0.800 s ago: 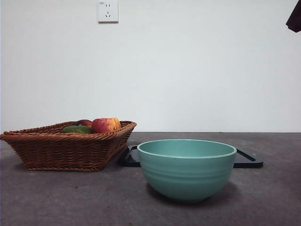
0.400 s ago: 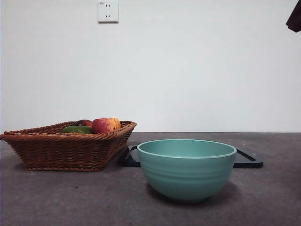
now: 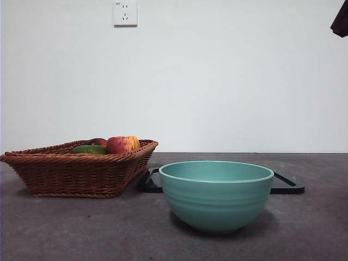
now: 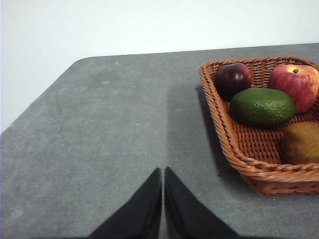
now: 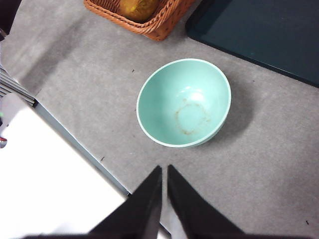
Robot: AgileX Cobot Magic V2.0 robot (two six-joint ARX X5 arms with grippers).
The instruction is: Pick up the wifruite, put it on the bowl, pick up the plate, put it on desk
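On speckled dark grey tabletop (image 3: 65, 228): empty ridged teal-green bowl (image 3: 216, 196); brown wicker basket (image 3: 76, 169) with tan-brown oval wifruite (image 4: 302, 142). White wall behind. Left pincer (image 4: 163, 174), right pincer (image 5: 164, 172): closed, empty.

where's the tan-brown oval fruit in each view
Front view: not visible, hidden below the brown wicker basket rim.
Left wrist view: tan-brown oval fruit lies in the basket, beside the green fruit.
Right wrist view: fruit in the basket corner, partly cropped.
Shared landmark: the basket.
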